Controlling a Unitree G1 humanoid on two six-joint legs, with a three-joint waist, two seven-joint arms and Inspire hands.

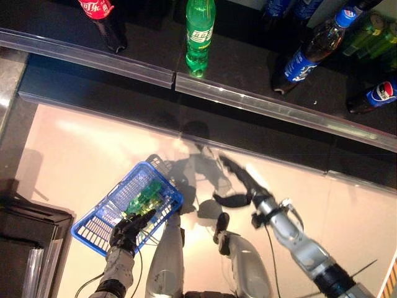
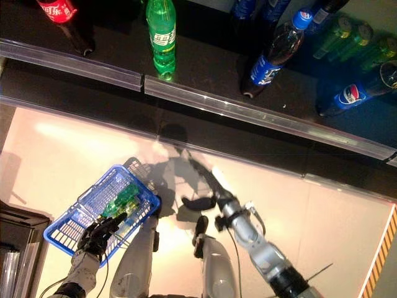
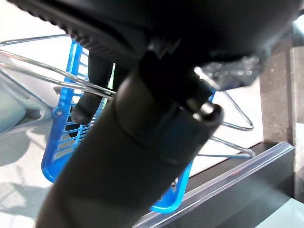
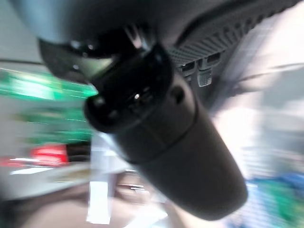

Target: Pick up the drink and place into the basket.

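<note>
The blue basket (image 1: pixel 118 211) hangs at the lower left, off the pale floor. My left hand (image 1: pixel 128 228) is shut on its thin wire handles (image 3: pixel 57 78), and the left wrist view shows the fingers (image 3: pixel 88 102) curled over the wires. A green drink (image 1: pixel 144 197) lies inside the basket. My right hand (image 1: pixel 239 179) is out in front at the centre, just right of the basket. Its fingers are straight, its thumb stands out to the side, and it holds nothing. It is below the shelf edge and apart from the bottles.
A dark shelf (image 1: pixel 248 68) with a clear front rail (image 1: pixel 260 102) runs across the top. On it stand a green bottle (image 1: pixel 199 34), a red-labelled cola bottle (image 1: pixel 102 18), blue-labelled cola bottles (image 1: pixel 310 53) and green bottles (image 1: pixel 372 34). A dark box (image 1: pixel 28 248) stands at the lower left.
</note>
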